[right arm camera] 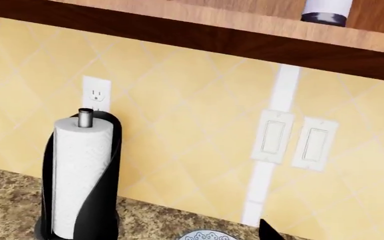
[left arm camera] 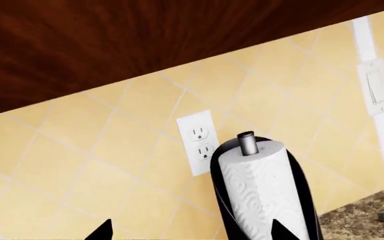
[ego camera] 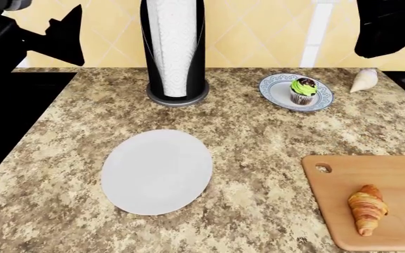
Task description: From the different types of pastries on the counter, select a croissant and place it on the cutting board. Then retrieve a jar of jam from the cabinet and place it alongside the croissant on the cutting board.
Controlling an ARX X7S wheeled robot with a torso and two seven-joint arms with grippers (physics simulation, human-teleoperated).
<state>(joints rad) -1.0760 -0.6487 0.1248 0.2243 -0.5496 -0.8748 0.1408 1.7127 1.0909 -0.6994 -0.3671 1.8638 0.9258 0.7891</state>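
Granite worktop (ego camera: 259,137) is carrying our croissant (ego camera: 367,208) on the cutting board (ego camera: 399,174); both arms' fingers (left arm camera: 105,231) are raised well above, grip unreadable.

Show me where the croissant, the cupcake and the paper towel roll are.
croissant (ego camera: 368,208), head view, middle of its ridged body.
cupcake (ego camera: 303,90), head view, edge of the green frosting.
paper towel roll (ego camera: 173,42), head view, front of the white roll.

- croissant (ego camera: 367,208): one
- cupcake (ego camera: 303,90): one
- plates: two, white (ego camera: 156,171), patterned (ego camera: 273,86)
- board (ego camera: 399,174): one
- towel roll (ego camera: 173,45): one
- outlet (left arm camera: 200,141): one
- switches: two (right arm camera: 273,136), (right arm camera: 314,144)
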